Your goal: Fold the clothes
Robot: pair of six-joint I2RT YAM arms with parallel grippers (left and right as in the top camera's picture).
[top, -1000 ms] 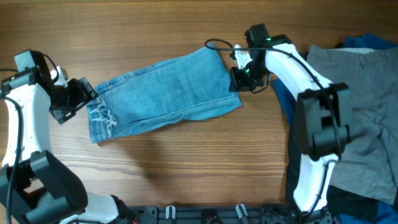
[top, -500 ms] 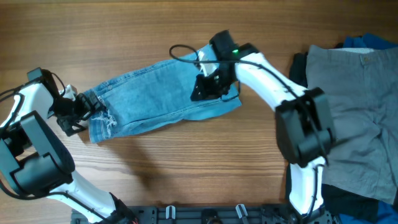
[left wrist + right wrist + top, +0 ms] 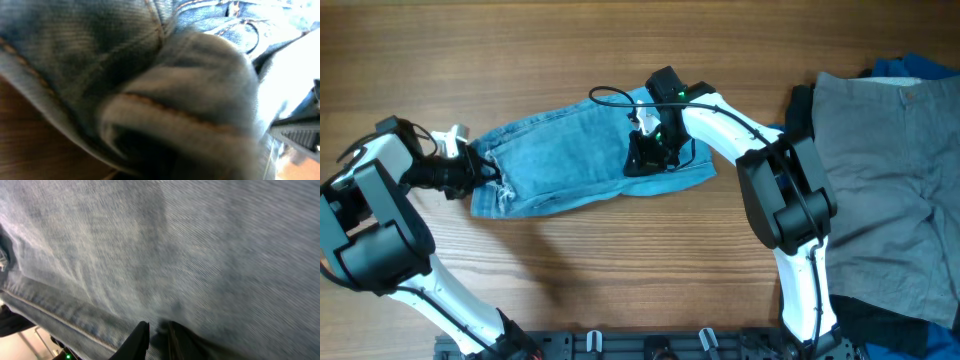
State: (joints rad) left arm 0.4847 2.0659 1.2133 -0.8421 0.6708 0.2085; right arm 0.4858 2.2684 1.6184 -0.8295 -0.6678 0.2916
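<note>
My right gripper (image 3: 157, 339) has its fingers close together, with the tips sunk in the denim. I cannot tell if they pinch any cloth. It sits on the jeans (image 3: 570, 165) near their 3 o'clock end. My left gripper (image 3: 470, 172) is at the 9 o'clock end, by the frayed hem. Its camera shows bunched denim, some wood and only part of the gripper, so I cannot tell if it is spread or pinching.

The jeans lie in the middle of the table (image 3: 620, 280), slanting up toward 2 o'clock. To fold well, I think each gripper needs a firm hold at an edge. Then one end should lift high and go over the other, with no dragging.

The wood looks smooth, so cloth may slide. A grey garment (image 3: 890, 170) and a blue one (image 3: 920, 66) lie at 3 o'clock, so I should fold away from there.
</note>
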